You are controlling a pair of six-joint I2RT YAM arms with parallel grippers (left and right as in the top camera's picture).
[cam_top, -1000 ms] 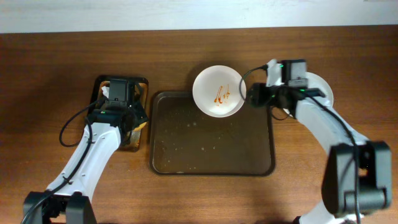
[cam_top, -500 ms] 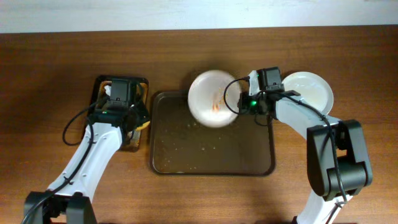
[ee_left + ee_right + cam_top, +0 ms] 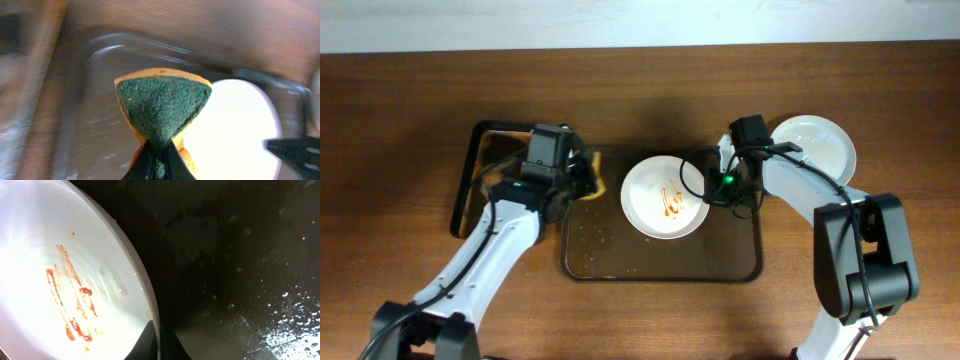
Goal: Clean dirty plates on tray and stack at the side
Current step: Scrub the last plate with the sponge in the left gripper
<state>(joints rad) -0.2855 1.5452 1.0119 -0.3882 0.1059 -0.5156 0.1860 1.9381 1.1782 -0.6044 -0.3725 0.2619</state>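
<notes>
Overhead view places the dirty plate (image 3: pixel 665 198) inside the tray (image 3: pixel 660 272), in its upper middle, lying flat with an orange-red sauce smear (image 3: pixel 671 200) near its centre. The left gripper (image 3: pixel 588 180) sits over the tray's upper-left corner and is clamped on a sponge (image 3: pixel 162 102). Its green scouring face points forward, and the orange body is pinched between the fingers in the left wrist view. From that claw the plate lies at about 3 o'clock, near but apart, so the judged next move is a short sideways reach to bring the sponge onto the smear. The smear's streaks run roughly 12 to 6 o'clock. The right gripper (image 3: pixel 717 188) is at the plate's 3 o'clock rim. The right wrist view shows its fingers closed narrowly on that rim, apparently steadying the plate for wiping. The left arm is the one positioned to scrub. The tray otherwise holds only scattered droplets and specks. A second, clean-looking side plate (image 3: pixel 817 146) rests on the table (image 3: pixel 400 100) beyond the tray's upper-right corner, at about 2 o'clock from it; whether more than one is stacked there cannot be told. A small black tray (image 3: pixel 468 185) stands at the tray's 9 o'clock; its contents are not legible.
</notes>
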